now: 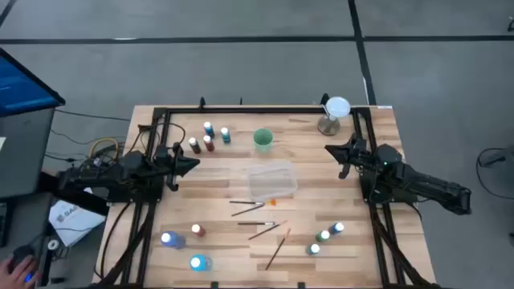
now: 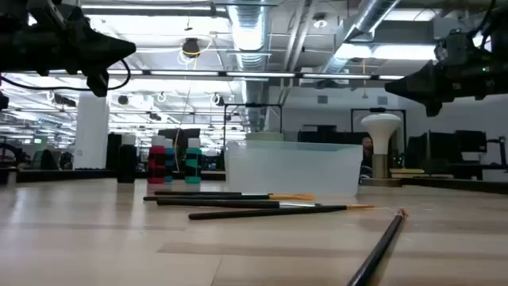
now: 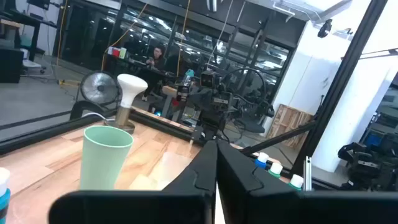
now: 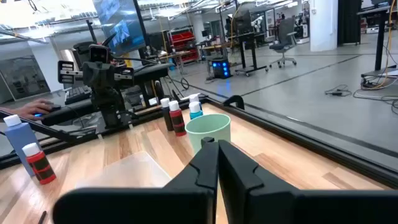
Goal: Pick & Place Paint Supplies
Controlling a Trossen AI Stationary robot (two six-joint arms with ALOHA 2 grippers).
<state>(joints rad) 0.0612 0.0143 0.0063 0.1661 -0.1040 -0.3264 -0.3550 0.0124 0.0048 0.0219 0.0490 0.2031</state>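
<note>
Paint bottles stand upright on the wooden table in three groups: far left (image 1: 209,138), near left (image 1: 183,243) and near right (image 1: 325,237). Several thin paintbrushes (image 1: 259,221) lie flat near the middle, also seen in the low view (image 2: 238,202). My left gripper (image 1: 194,163) hovers shut at the table's left, above the table (image 2: 127,49), its fingers (image 3: 216,163) pointing toward the right. My right gripper (image 1: 329,150) hovers shut at the far right (image 2: 390,86), its fingers (image 4: 217,158) pointing left. Neither holds anything.
A clear plastic tray (image 1: 271,181) sits mid-table. A green cup (image 1: 263,140) stands behind it, and a white mushroom-shaped object (image 1: 336,112) at the far right corner. A black frame (image 1: 161,120) borders the table. A person's hand (image 1: 16,261) rests beyond the left edge.
</note>
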